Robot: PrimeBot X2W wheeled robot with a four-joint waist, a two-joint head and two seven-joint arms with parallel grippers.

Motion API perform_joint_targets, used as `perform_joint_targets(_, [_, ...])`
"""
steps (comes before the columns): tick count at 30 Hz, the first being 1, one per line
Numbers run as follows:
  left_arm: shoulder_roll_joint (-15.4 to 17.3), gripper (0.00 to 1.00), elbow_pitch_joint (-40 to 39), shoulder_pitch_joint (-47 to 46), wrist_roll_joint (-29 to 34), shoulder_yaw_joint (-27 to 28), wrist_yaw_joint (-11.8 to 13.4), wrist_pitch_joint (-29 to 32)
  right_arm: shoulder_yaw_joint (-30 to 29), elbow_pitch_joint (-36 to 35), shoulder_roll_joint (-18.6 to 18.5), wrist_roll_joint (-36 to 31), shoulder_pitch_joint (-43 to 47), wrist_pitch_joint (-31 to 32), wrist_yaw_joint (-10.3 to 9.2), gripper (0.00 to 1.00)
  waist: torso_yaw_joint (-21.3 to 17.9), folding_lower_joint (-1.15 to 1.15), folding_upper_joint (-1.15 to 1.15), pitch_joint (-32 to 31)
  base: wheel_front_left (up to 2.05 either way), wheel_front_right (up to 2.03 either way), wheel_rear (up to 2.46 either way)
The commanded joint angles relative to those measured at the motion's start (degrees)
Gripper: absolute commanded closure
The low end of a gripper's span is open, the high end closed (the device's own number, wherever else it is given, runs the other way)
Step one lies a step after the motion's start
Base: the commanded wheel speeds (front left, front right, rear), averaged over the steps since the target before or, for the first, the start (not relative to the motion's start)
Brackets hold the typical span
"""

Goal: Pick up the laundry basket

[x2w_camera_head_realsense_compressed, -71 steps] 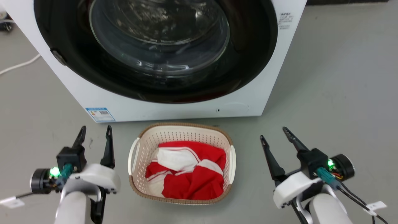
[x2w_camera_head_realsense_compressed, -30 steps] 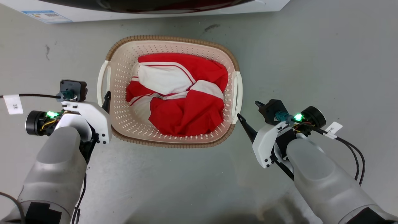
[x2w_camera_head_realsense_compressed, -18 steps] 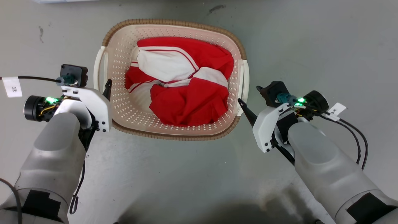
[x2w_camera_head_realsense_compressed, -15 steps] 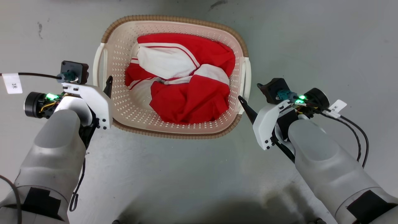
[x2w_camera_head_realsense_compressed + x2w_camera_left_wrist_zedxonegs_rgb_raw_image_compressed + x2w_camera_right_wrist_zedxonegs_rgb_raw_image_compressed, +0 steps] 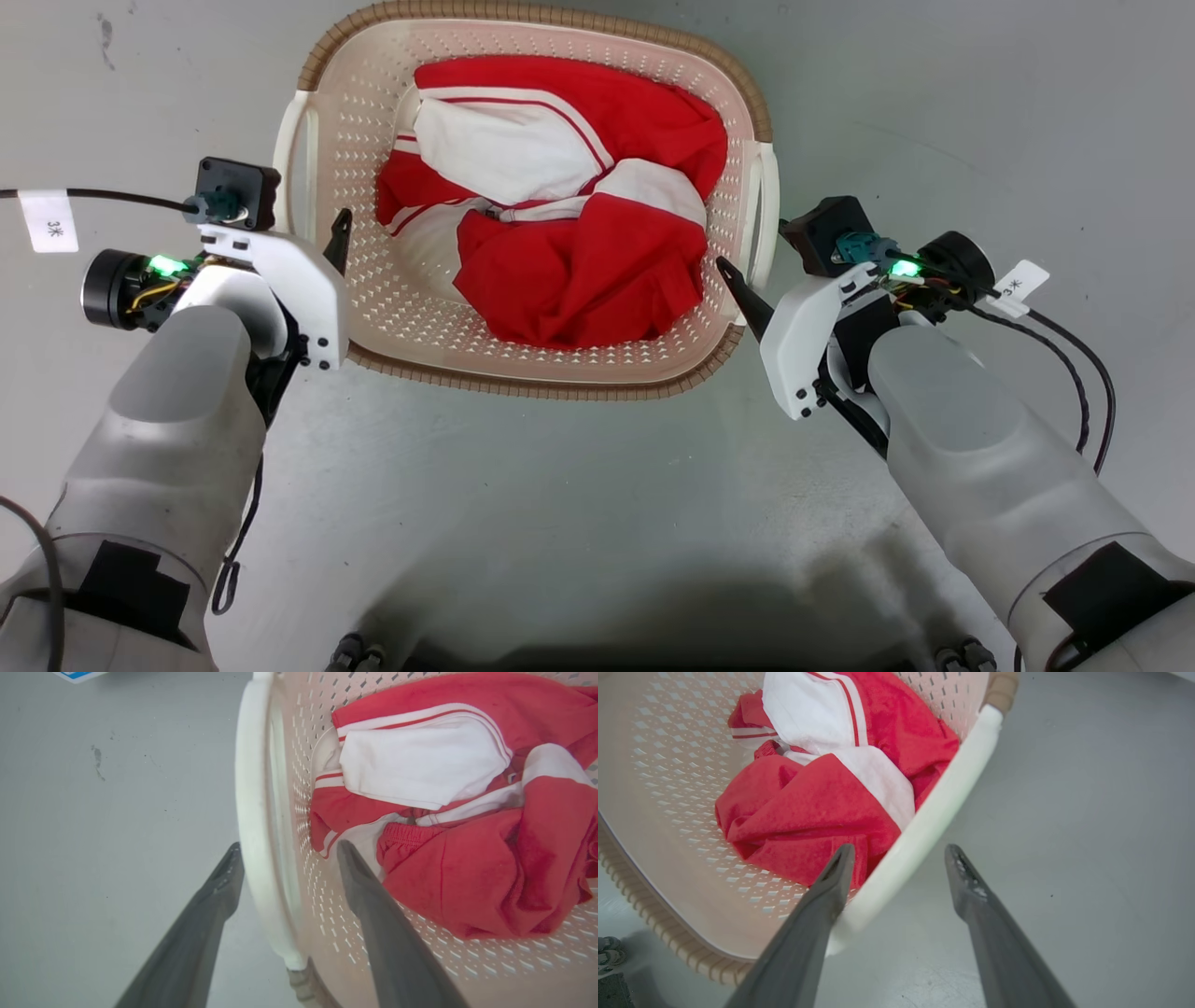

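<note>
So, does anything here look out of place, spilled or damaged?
Nothing stands out. The cream-white perforated plastic laundry basket stands upright on the grey floor, its brown woven-look rim unbroken where it shows, the crumpled red-and-white garment wholly inside. The open left gripper and right gripper each straddle a white side handle.

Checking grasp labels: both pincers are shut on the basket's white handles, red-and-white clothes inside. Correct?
Not shut: both are open. In the wrist views the left pincer and the right pincer each straddle a white handle of the basket. Red-and-white clothes are inside.
</note>
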Motion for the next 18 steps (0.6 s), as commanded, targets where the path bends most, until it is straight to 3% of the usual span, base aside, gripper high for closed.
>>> perform_joint_targets(1, [-0.17,0.00,0.24,-0.90,-0.57,-0.63,-0.05,-0.04,0.12,0.53,-0.14,0.37,-0.85,0.28,-0.06,0.00,0.02,0.00,0.00,0.32,0.00,0.00,0.00])
perform_joint_targets(2, [-0.19,0.00,0.30,-0.96,-0.84,-1.06,-0.05,0.08,0.19,0.61,-0.14,0.46,-0.89,0.37,-0.06,0.00,0.03,0.00,0.00,0.43,0.00,0.00,0.00])
perform_joint_targets(3, [-0.30,0.00,0.33,-1.02,-1.07,-1.51,-0.05,0.29,0.20,0.68,-0.14,0.53,-0.97,0.42,-0.07,0.11,0.04,0.00,0.00,0.51,0.00,0.00,0.00])
perform_joint_targets(4, [-0.24,0.35,0.32,-1.20,-1.28,-1.91,-0.05,0.32,0.15,0.82,-0.14,0.68,-1.07,0.44,-0.07,0.76,0.06,0.00,0.00,0.58,0.00,0.00,0.00])
perform_joint_targets(5, [-0.12,1.00,0.34,-1.42,-1.41,-2.35,-0.05,0.14,0.22,0.95,-0.14,0.73,-1.15,0.57,-0.08,1.00,0.09,0.00,0.00,0.63,0.00,0.00,0.00])
perform_joint_targets(18, [-0.39,1.00,0.70,0.09,-5.46,-6.81,0.01,1.24,1.69,1.43,-0.23,1.95,-0.29,1.44,0.04,1.00,0.24,0.00,0.00,-2.04,0.00,0.00,0.00])
